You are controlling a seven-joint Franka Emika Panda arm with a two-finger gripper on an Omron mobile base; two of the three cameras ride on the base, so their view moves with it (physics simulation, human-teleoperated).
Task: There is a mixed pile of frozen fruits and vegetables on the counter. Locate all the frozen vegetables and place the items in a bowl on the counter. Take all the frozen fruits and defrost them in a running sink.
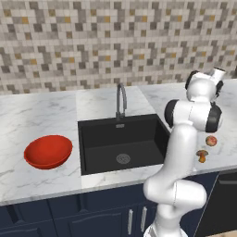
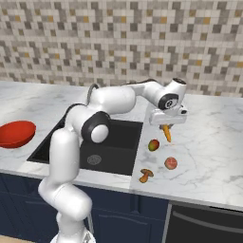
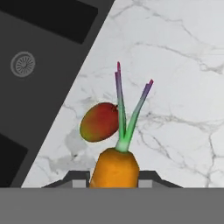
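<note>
The pincer (image 2: 166,127) is clamped on the orange carrot (image 2: 166,133), holding it just above the marble surface (image 2: 213,142) right of the black sink (image 1: 121,143); a red-green fruit (image 2: 153,145) lies near below it; the red bowl (image 1: 48,151) sits left of the sink.

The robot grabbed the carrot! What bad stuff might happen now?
1. The fingers pinch only the fat top of the slim orange carrot, so it hangs down and might slip out.
2. The shallow glossy red bowl sits on the far side of the black rectangular sink; a drop on the way could land in the basin.
3. The small red-green fruit lies close under the carrot and might get bumped.
</note>
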